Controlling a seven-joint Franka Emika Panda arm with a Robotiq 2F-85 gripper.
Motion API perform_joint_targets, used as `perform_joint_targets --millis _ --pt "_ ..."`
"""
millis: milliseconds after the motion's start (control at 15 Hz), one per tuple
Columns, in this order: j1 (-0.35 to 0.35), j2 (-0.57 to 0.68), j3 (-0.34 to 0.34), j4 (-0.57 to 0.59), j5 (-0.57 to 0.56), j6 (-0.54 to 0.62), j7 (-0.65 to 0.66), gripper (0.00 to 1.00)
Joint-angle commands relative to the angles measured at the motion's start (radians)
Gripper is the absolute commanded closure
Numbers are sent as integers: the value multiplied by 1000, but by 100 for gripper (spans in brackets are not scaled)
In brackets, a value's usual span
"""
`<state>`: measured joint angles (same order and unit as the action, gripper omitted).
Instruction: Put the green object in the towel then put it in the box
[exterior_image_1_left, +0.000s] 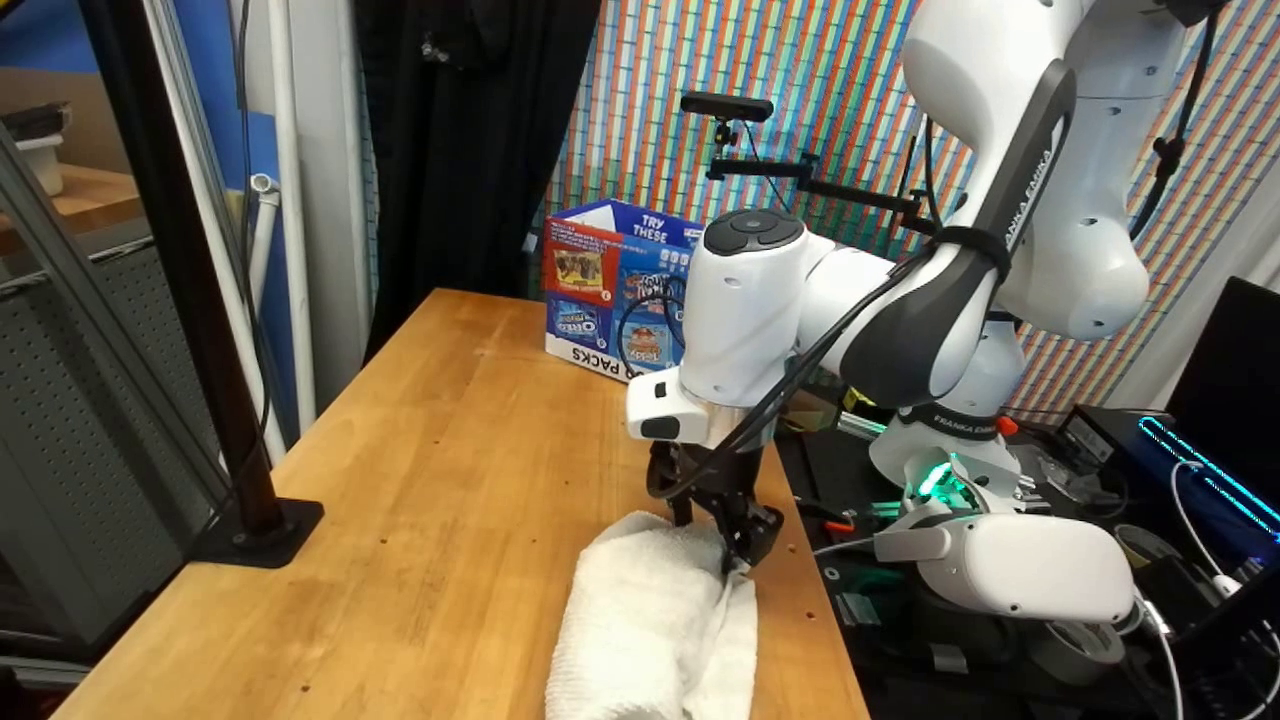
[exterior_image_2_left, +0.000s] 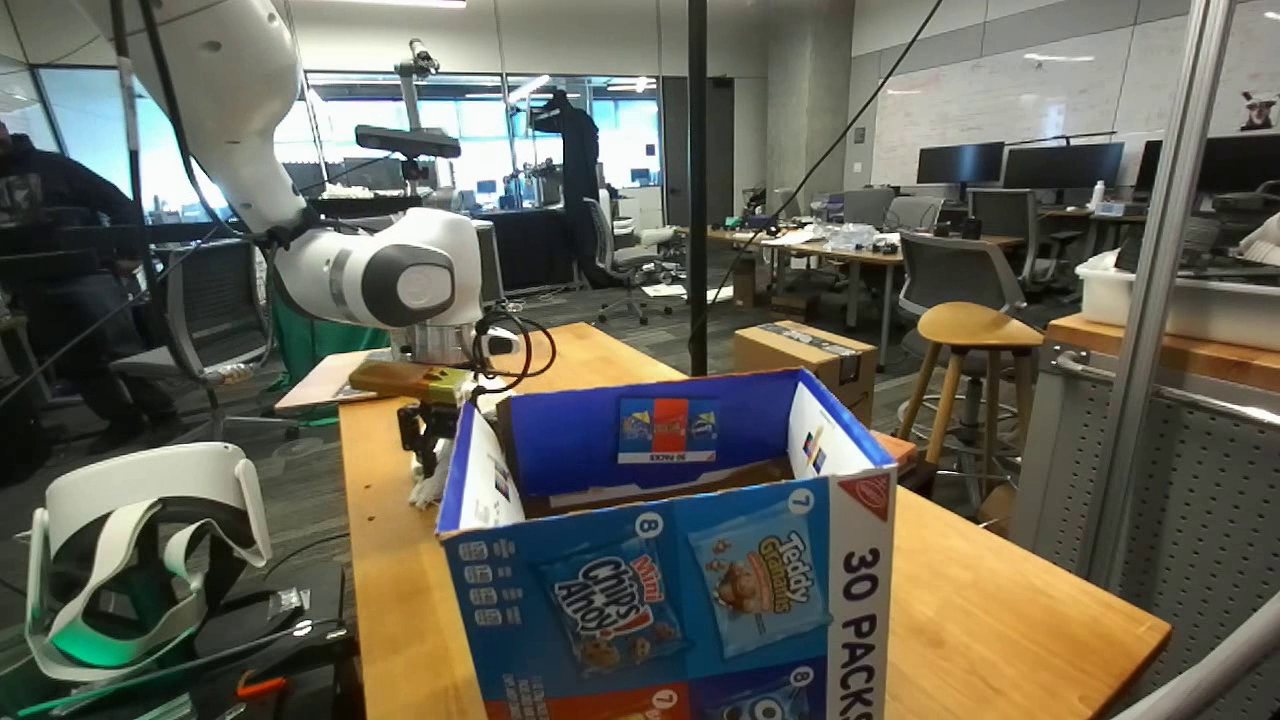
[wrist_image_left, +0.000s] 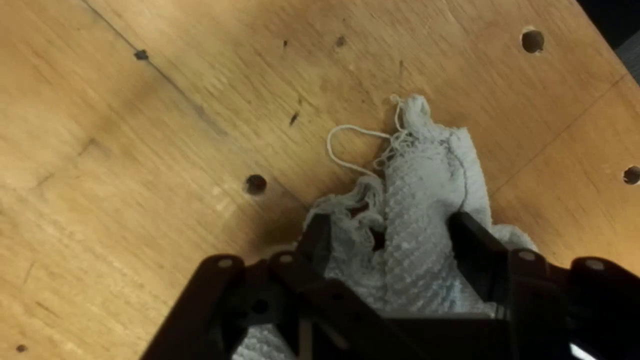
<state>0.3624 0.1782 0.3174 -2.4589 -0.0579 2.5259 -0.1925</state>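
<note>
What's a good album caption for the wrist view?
A black two-fingered gripper straddles the frayed end of a textured white cloth towel on a light-brown wooden table.

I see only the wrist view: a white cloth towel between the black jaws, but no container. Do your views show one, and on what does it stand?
Observer: Yes: in an exterior view, a rectangular blue-and-red cardboard box stands on the brown wooden table.
Operator: Thank you. Is its top open or closed?
Observer: Open; in an exterior view, its blue inner wall is visible.
Operator: And what continues out of my picture, past the jaws?
Observer: The white cloth towel: in an exterior view, it lies along the table and runs out at the lower edge of the picture.
</note>
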Motion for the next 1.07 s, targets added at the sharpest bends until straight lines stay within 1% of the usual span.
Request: perform_joint_targets --millis 0,267,400,600,800,1000 --pt "1 -18 25 6 -12 23 25 66" --pt "-1 -50 47 15 6 29 18 95" --pt "-6 -98 54 5 24 42 16 98" --pt "1 -188 60 -8 38 71 28 95" --pt "30 -266 76 3 -34 75 86 95" --pt "56 -295 120 29 -127 51 146 95"
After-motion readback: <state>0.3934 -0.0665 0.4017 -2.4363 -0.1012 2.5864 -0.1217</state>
